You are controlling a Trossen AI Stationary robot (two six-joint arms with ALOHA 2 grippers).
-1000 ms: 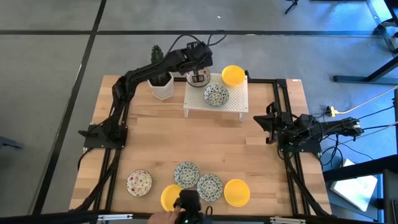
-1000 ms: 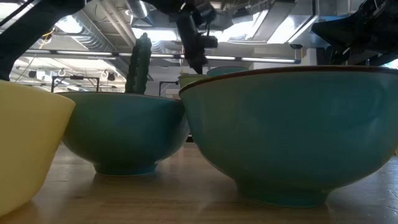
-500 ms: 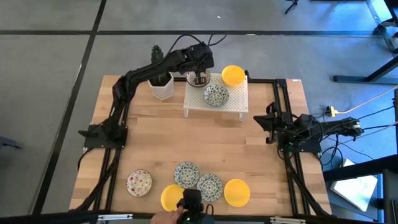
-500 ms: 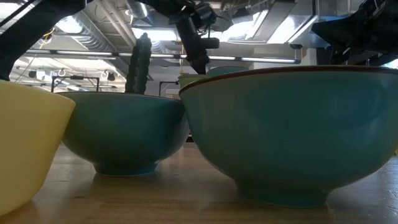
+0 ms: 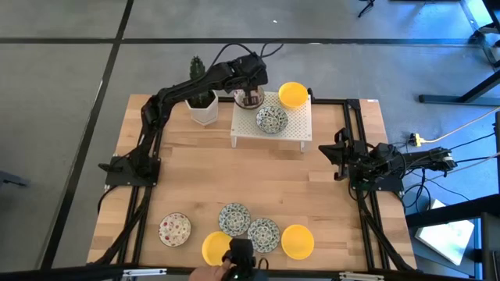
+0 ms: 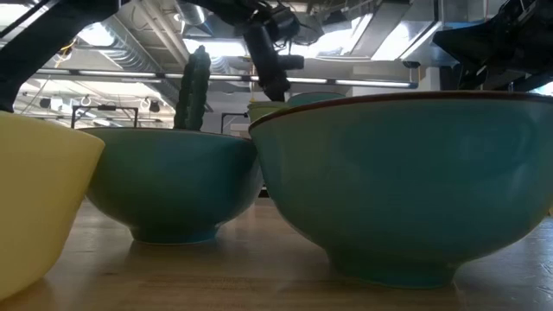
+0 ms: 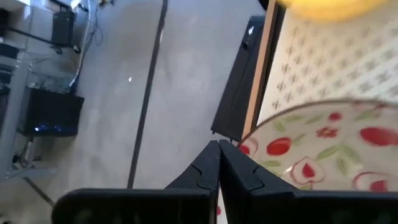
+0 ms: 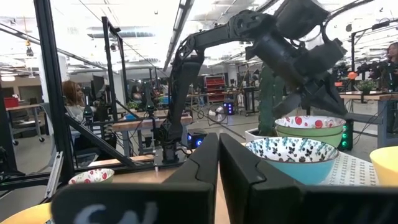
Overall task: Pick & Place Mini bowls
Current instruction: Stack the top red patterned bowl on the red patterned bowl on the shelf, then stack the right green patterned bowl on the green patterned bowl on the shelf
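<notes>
A red-specked mini bowl (image 5: 251,100) sits on top of another bowl (image 8: 309,133), stacked on the far-left corner of the white rack (image 5: 293,131). My left gripper (image 7: 218,145) is shut, with its tips at that bowl's rim. A blue-green bowl (image 5: 271,119) and a yellow bowl (image 5: 293,94) also rest on the rack. Near the table's front edge stand a red-specked bowl (image 5: 174,229), two blue-green bowls (image 5: 234,218) and two yellow ones (image 5: 297,241). My right gripper (image 8: 217,142) waits shut at the table's right side, touching nothing. My left gripper sets its shut fingertips against the far-left part of the top bowl's rim (image 7: 244,140). The rim lies beside the tips, not between them. The fingers slant down from the table's left and near side. The bowl sits upright, nested in the bowl below it.
A cactus in a white pot (image 5: 205,109) stands just left of the rack, under my left arm. A person's hand (image 5: 205,274) and a black device (image 5: 239,254) show at the table's near edge. Bare wood (image 5: 258,176) lies between the rack and the near bowls.
My left gripper has turned a little at the wrist over the stack on the rack, staying shut. The bowls have kept their places.
</notes>
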